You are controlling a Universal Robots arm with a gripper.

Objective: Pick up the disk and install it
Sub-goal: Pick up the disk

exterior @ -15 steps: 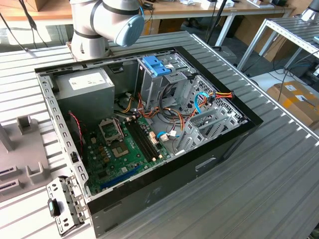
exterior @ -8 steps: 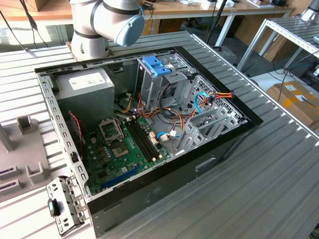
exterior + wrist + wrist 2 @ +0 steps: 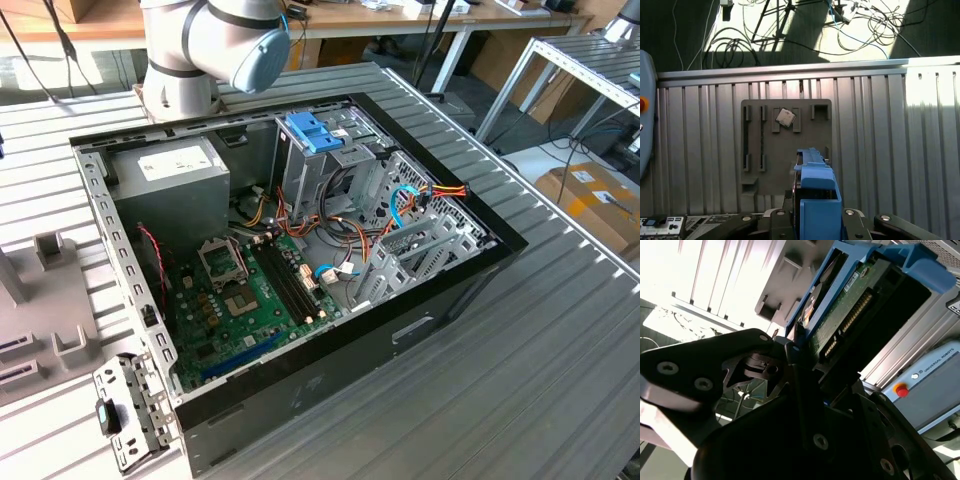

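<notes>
Disk clamped in gripper, w/ grey plate beyond; best carried level, grip centred, so blue rails don't skew

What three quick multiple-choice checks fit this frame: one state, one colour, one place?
1. The gripper is:
A) open and empty
B) shut on the disk
C) shut on a cable

2. The disk's side rails are:
A) red
B) blue
C) yellow

3. The small square chip lies:
A) on the grey slotted tray
B) on the disk
C) in the gripper

Key:
1 B: both wrist views show the disk clamped in the gripper.
2 B: blue plastic frames the disk in both wrist views.
3 A: in the first wrist view the chip rests on the tray, apart from the gripper and the disk.
</notes>
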